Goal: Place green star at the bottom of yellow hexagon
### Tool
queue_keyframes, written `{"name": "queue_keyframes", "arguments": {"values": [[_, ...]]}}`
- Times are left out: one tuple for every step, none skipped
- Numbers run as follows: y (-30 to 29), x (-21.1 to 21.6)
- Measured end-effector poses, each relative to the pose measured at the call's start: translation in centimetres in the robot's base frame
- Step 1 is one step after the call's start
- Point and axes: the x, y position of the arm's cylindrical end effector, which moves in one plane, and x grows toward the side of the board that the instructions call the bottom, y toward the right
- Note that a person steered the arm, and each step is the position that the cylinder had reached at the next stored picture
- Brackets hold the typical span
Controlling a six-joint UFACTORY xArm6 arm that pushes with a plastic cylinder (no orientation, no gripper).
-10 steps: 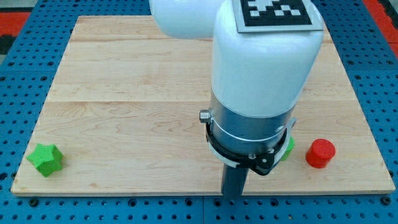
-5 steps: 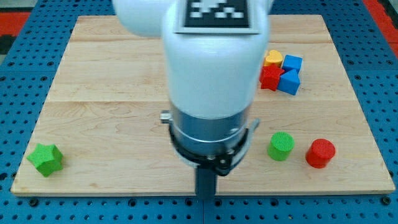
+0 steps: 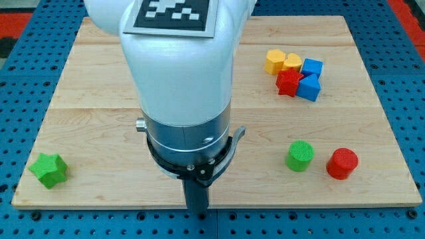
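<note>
Resting bare and touching no block, my tip (image 3: 196, 214) sits at the wooden board's (image 3: 99, 86) bottom edge. Well off toward the view's left lies the green star block (image 3: 48, 170); the yellow hexagon block (image 3: 274, 61) waits far up on the right.

My tip (image 3: 196, 211) further toward view's left.
</note>
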Motion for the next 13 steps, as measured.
{"name": "queue_keyframes", "arguments": {"values": [[-1.4, 0.0], [-5.5, 0.0], [-7.2, 0.1], [-8.0, 0.0], [-24.1, 0.0], [-27.1, -1.7], [-18.8, -3.5], [-16.7, -8.1], [-15.7, -10.7], [-9.7, -14.6], [-4.1, -18.7], [-6.2, -20.2], [-13.2, -20.2]]}}
